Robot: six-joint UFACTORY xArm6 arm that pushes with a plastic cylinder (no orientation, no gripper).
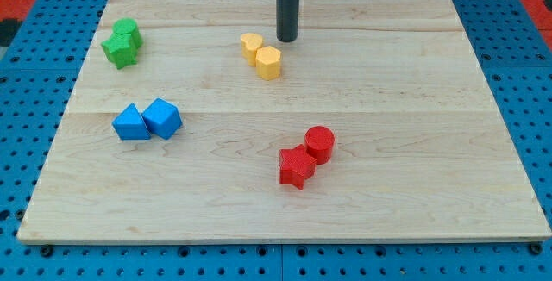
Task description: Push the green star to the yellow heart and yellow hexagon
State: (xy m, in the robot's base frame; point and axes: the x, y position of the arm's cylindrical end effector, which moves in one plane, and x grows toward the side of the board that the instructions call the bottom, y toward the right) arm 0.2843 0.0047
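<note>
The green star (119, 51) lies near the board's upper left, touching a second green block (128, 30) just above it. The yellow heart (251, 46) and the yellow hexagon (269, 62) sit together at upper centre, touching. My tip (286, 39) is on the board just right of the yellow heart and above the hexagon, a small gap away. It is far to the right of the green star.
Two blue blocks (130, 123) (162, 117) sit side by side at the left middle. A red star (296, 166) and a red cylinder (319, 143) touch at lower centre. The wooden board (414, 100) lies on a blue pegboard.
</note>
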